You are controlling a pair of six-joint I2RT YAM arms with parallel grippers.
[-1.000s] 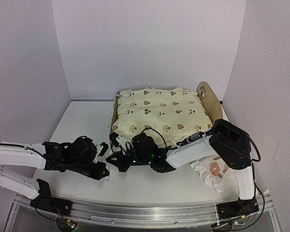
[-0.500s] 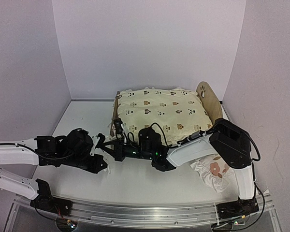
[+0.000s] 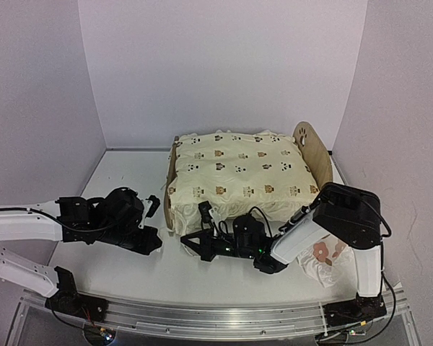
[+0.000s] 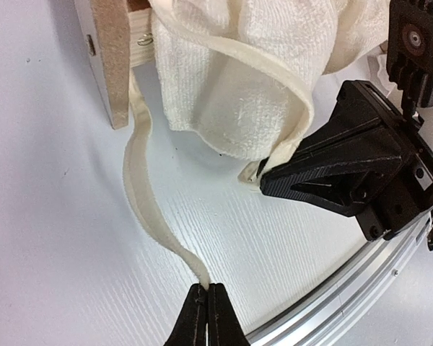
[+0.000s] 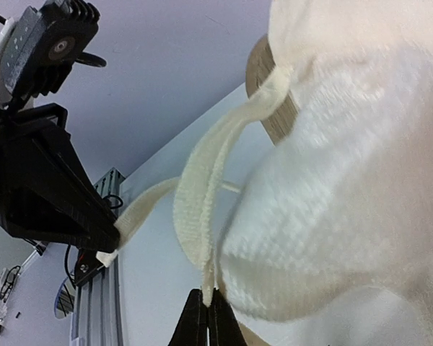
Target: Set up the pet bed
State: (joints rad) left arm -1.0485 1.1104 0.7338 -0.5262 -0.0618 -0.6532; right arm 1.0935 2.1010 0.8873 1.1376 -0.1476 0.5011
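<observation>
The pet bed (image 3: 308, 144) stands mid-table, its light-wood headboard at the right, and the cream animal-print cushion (image 3: 238, 169) covers it. Both grippers sit low in front of the bed's near left corner, tips facing each other. In the left wrist view my left gripper (image 4: 206, 290) is shut on the end of a cream tie string (image 4: 141, 187) that runs past the wooden frame corner (image 4: 108, 65). My right gripper (image 5: 208, 294) is shut on a second, looped tie string (image 5: 198, 202) hanging from the cushion's underside (image 5: 346, 180). In the top view the left gripper (image 3: 161, 246) and right gripper (image 3: 183, 241) almost meet.
A white ruffled pillow with red-brown flowers (image 3: 322, 258) lies at the near right, partly behind the right arm. White walls enclose the table on three sides. An aluminium rail (image 3: 202, 317) runs along the front edge, in front of both grippers.
The right arm went left, then drew back right and toward the front edge, still shut on its string. The left gripper swung up-left and back, ending near where it began.
</observation>
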